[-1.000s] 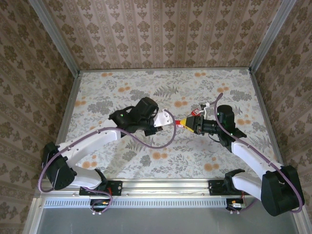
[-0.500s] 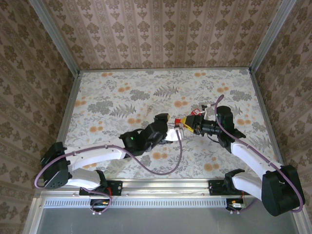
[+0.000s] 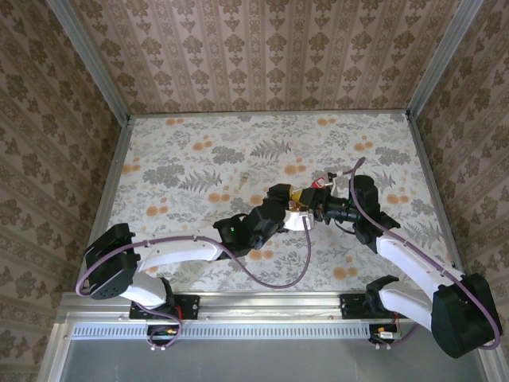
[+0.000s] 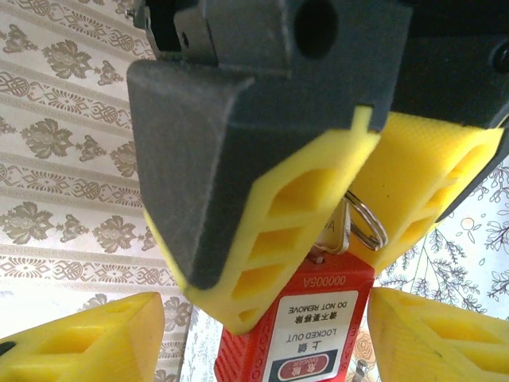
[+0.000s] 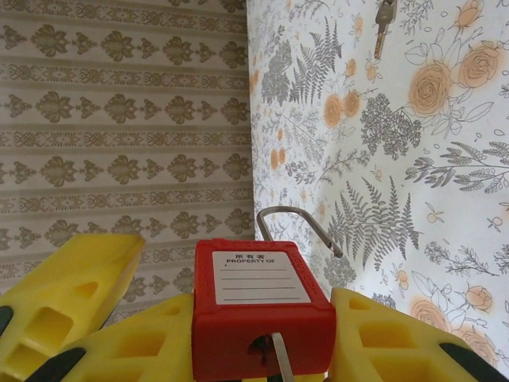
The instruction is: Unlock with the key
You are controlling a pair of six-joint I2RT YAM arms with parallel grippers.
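- Two arms meet nose to nose just right of centre in the top view. The left end effector (image 3: 296, 208) and right end effector (image 3: 312, 208) are just beside each other and well apart from every wall.
- The worktop (image 3: 183, 151) is bare on all sides of that spot but for a small key. Metal rails (image 3: 113, 183) edge it, and wallpapered walls (image 3: 262, 56) rise behind them.
- The padlock (image 5: 253, 314) is clear of the worktop, with the right end effector clamped on its body between yellow fingers (image 5: 390, 342).
- In the right wrist view its long axis runs bottom to top. The keyhole end is nearest the lens with a key (image 5: 277, 354) in it, and the shackle (image 5: 298, 227) is at the far, upper end.
- In the left wrist view the label (image 4: 314, 314) reads upside down, and a key ring (image 4: 367, 227) sits at the top end.
- The left end effector is spread wide, one pad either side of the padlock body. There is a gap on the frame-left side; whether the other pad touches, I cannot tell.
- The padlock has a red plastic body, a bent steel shackle and white labels. The pads are yellow with hollow cells, on dark housings. The worktop has a floral print.
- A second key (image 5: 384, 20) lies flat on the worktop at the upper right of the right wrist view, well apart.
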